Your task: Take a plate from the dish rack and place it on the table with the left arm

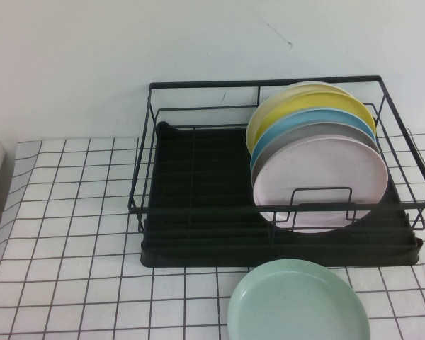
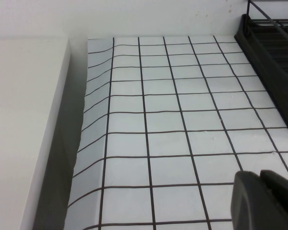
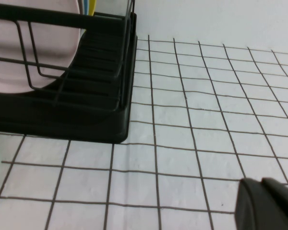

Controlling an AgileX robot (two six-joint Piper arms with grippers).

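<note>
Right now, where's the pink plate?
In the high view the pink plate stands on edge at the front of the plate stack, in the right half of the dish rack, just ahead of the grey plate and behind the mint-green plate lying on the table.

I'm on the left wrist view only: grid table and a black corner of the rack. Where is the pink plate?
Observer: The pink plate stands on edge at the front of the stack, in the right part of the dish rack.
Operator: Anything lying on the table already?
Observer: Yes, a mint-green plate lies flat on the table just in front of the rack, toward its right end.
Operator: What sits behind the pink one?
Observer: A grey plate, then blue and yellow ones.
Operator: Where are the grippers?
Observer: The high view shows neither arm. The left gripper hangs over bare grid left of the rack; the right gripper is over the grid by the rack's right front corner.
</note>
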